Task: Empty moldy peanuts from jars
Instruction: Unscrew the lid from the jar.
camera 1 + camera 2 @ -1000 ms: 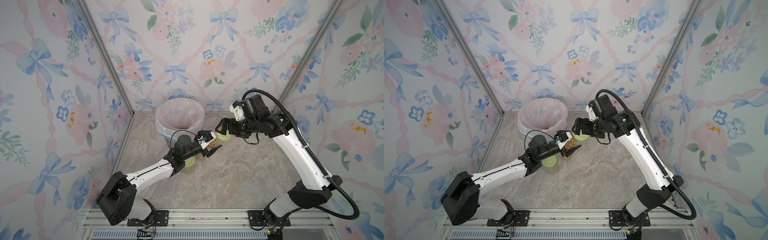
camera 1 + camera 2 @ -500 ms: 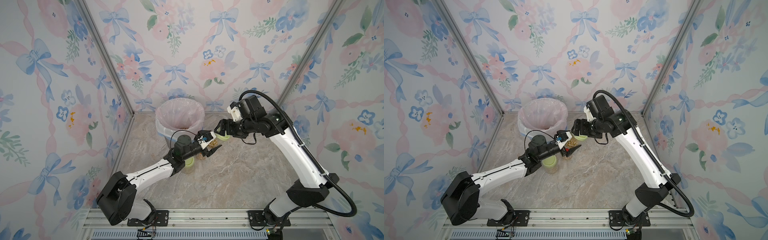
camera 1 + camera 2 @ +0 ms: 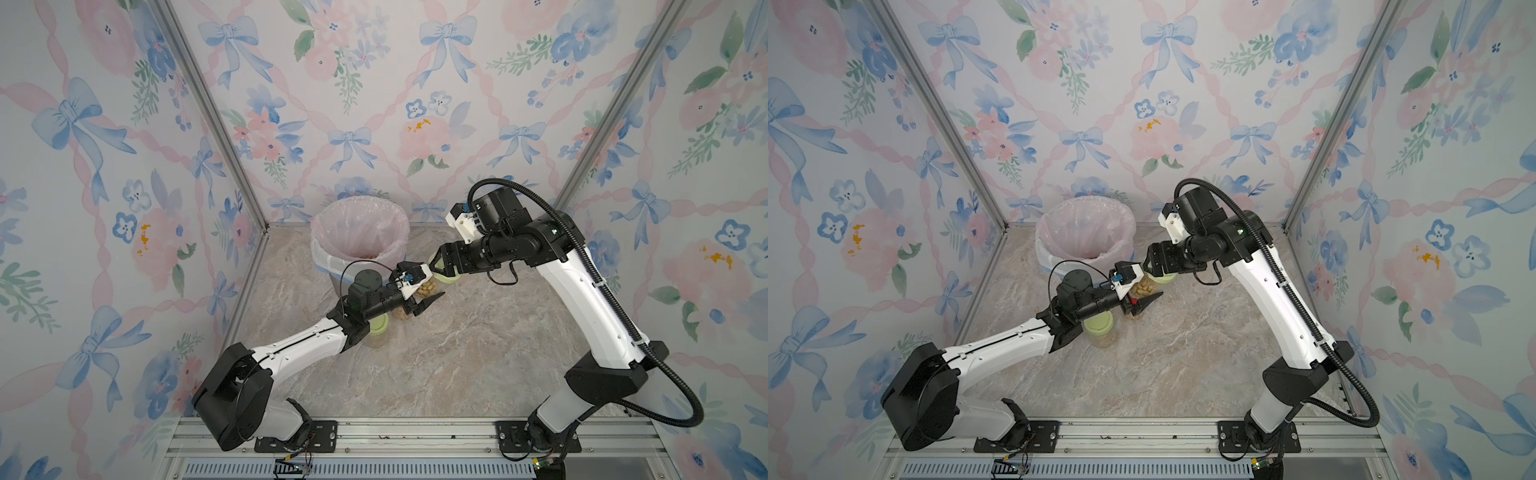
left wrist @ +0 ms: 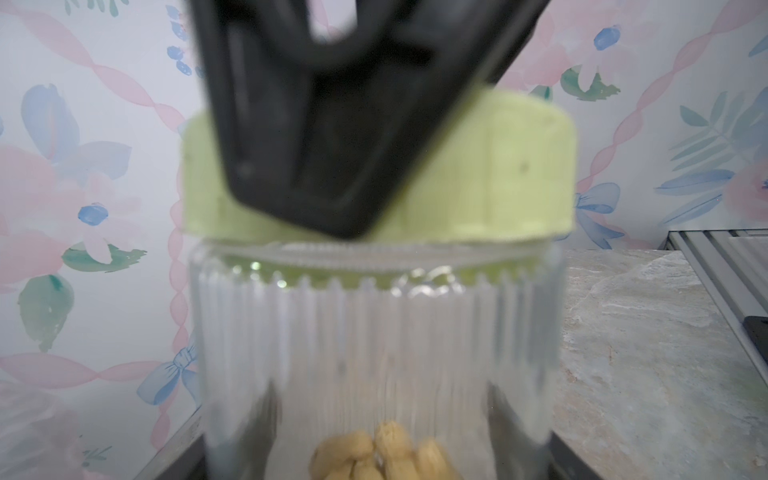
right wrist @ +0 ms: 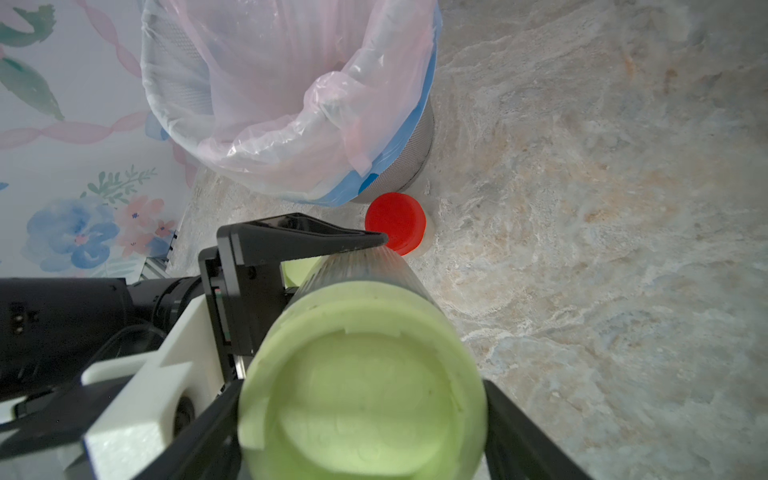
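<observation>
moldy peanuts (image 4: 382,457): heaped low in ribbed clear jar (image 4: 374,332), held between both grippers near lined bin (image 3: 322,232). left gripper (image 3: 428,291) clamped around jar body; right gripper (image 3: 441,266) closed on pale green lid (image 5: 361,399), lid seated on jar. 2 further jars standing on marble table (image 3: 478,353): red-lidded jar (image 5: 397,226) close by bin base, green-lidded jar (image 3: 377,330) partly under left arm (image 3: 307,345).

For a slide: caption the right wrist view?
Right pincer clasps the green lid of a ribbed jar the left pincer holds; red-lidded jar beside the lined bin.
</observation>
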Robot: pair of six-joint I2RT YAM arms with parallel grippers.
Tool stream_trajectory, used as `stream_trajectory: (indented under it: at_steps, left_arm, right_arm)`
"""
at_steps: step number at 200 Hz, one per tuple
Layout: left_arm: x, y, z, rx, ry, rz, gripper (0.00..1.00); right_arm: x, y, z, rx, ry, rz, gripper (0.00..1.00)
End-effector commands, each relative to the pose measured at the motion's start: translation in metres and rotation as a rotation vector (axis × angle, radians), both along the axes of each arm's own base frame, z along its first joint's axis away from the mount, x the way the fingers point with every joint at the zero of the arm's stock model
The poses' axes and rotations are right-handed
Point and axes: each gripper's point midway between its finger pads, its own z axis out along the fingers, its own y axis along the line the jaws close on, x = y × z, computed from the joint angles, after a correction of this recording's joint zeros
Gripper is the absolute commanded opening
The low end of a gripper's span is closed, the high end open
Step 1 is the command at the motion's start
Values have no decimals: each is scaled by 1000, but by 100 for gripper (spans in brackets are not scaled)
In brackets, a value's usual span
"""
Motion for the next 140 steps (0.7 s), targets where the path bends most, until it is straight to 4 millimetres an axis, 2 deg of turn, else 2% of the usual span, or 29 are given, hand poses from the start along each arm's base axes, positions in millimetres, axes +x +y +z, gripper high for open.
stream_trajectory:
  at_steps: [1,70,91,118,140]
  left_arm:
    - [-23,-2,36,-83,-71,-99,10]
    - [-23,-4,31,-82,-48,-117,8]
    - [-22,-6,29,-80,-41,-123,8]
    - [-23,-7,28,-79,-37,-131,8]
    - [-23,-8,28,-78,-34,-135,8]
  right_arm:
    - [7,-1,-4,12,-14,105,83]
    - [13,1,18,90,-93,241,83]
    - [7,7,19,83,-103,290,83]
    - [-12,17,21,48,-160,415,85]
    - [-20,22,21,35,-185,471,85]
